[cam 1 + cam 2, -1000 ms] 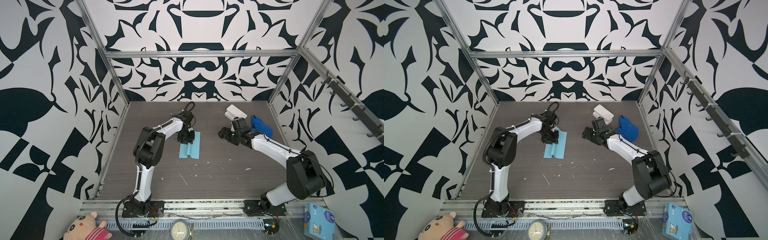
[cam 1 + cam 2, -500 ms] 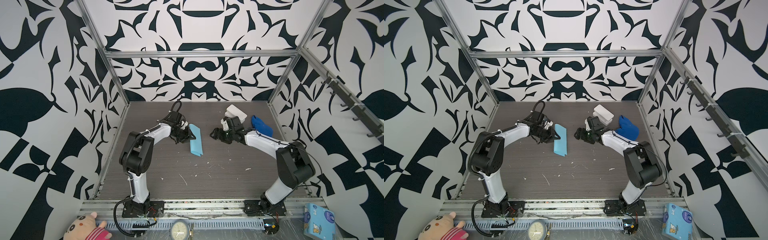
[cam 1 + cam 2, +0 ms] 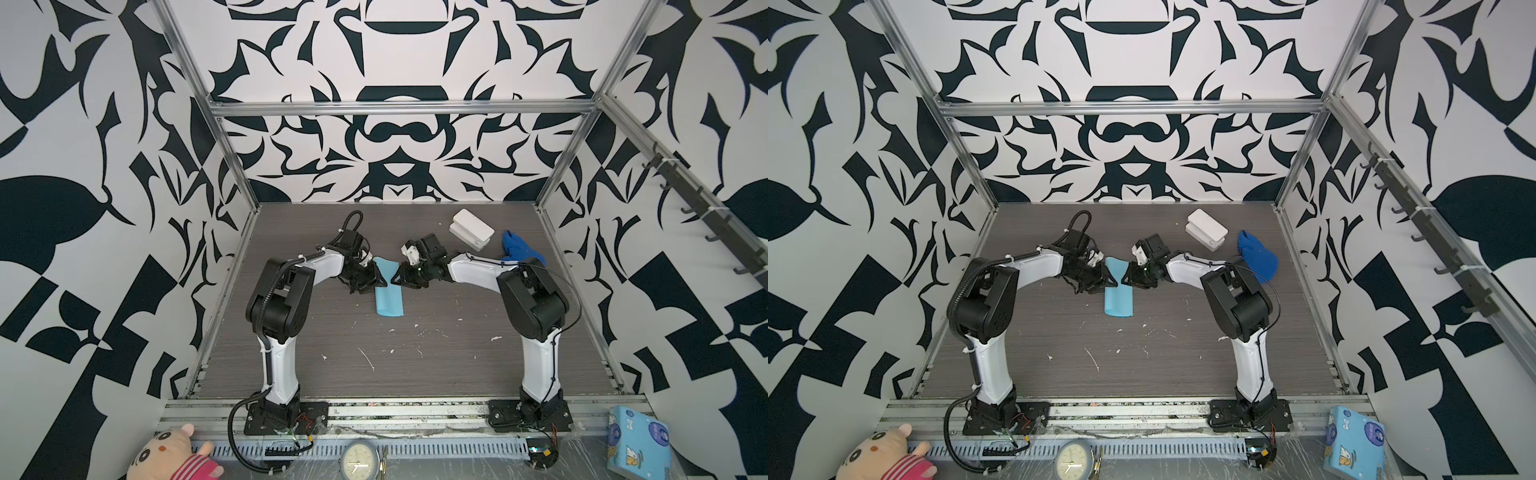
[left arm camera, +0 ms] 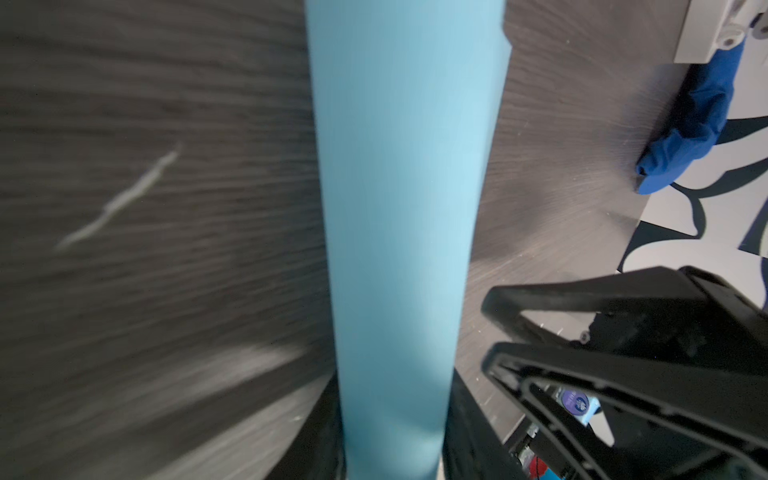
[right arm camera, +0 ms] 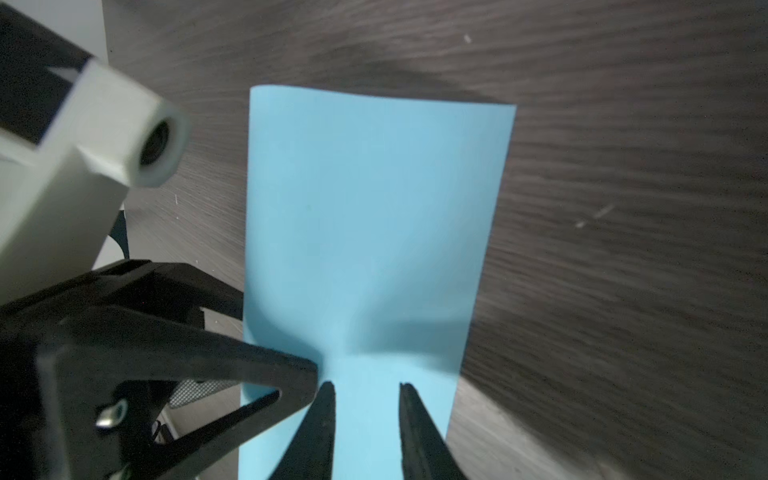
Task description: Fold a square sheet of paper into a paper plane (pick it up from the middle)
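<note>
You have one light-blue paper sheet point(image 3: 388, 297) point(image 3: 1119, 300) point(image 4: 399, 208) point(image 5: 365, 208), curled into a long strip, just 12 o'clock of centre on the dark wood-grain table point(image 3: 332, 374). One white rectangular case point(image 3: 471, 230) sits toward 1 o'clock and one royal-blue cloth lump point(image 3: 519, 251) toward 2 o'clock. Your two arms bow inward, elbows raised. The left gripper point(image 3: 376, 282) point(image 3: 1106, 280) clamps the strip from 9 o'clock. The right gripper point(image 3: 397, 279) point(image 3: 1125, 279) point(image 5: 365, 388) meets it from 3 o'clock, fingers slightly apart; whether it grips, I cannot tell.

Paper point(image 3: 390, 296) on table point(image 3: 415, 374), between left hand point(image 3: 379, 284), right hand point(image 3: 397, 279).
</note>
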Available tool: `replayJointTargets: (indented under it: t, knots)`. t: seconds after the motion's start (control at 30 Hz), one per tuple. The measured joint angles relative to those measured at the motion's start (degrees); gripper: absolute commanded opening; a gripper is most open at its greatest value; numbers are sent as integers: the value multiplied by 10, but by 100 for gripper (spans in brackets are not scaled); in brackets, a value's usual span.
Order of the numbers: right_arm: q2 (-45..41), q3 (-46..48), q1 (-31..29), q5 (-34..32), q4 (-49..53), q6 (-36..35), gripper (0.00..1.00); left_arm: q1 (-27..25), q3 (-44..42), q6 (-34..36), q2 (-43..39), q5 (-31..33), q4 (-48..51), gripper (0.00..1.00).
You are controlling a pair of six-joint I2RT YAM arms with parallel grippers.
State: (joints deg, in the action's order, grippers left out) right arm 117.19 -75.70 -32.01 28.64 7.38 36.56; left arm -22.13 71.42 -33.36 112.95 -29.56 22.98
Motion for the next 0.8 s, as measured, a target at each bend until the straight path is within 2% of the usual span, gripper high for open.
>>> replayJointTargets:
  t: [0.23, 0.33, 0.47, 0.57, 0.8]
  knots:
    - [34, -22, 0, 12, 6, 1, 20, 1, 0, 3, 3, 10, 10, 36]
    - [39, -25, 1, 12, 11, 1, 20, 1, 2, 3, 5, 9, 12, 41]
    - [43, -33, 1, 11, 23, 1, 20, 4, 7, 2, 4, 8, 18, 56]
    - [44, -38, 1, 9, 28, 1, 20, 11, 9, 0, -5, 18, 32, 62]
    - [44, -40, 1, 7, 33, 1, 20, 21, 15, -1, -32, 52, 82, 64]
